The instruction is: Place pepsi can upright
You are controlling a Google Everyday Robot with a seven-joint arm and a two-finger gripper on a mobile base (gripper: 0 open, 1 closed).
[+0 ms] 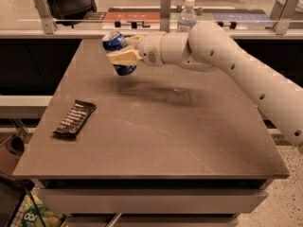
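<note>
The robot's white arm (pixel 236 63) reaches in from the right across a brown table (pixel 156 141), its gripper (pixel 119 56) poised over the far left part of the tabletop. The jaws are clamped on the pepsi can (pixel 113 42), which sits between them, gripped around its middle. One tan finger (pixel 124 57) crosses the front of the can as a pale band, so that the blue body shows above and below it; the opposite finger lies on the can's far side and is largely hidden.

The can is clear of the table, hanging above the surface, not resting on it. It is tilted, not upright: its silver top end points up and leans toward the left rear corner, while the lower blue end angles down and to the right, toward the wrist. A soft shadow (pixel 161 93) of the arm falls on the tabletop just right of and nearer than the can.

A dark snack wrapper (pixel 74 118) lies flat near the table's left edge, well apart from the gripper and closer to the camera. A clear plastic bottle (pixel 187 14) with a white cap stands at the table's back edge, partly hidden behind the arm. Beyond the table runs a low railing (pixel 94 27).
</note>
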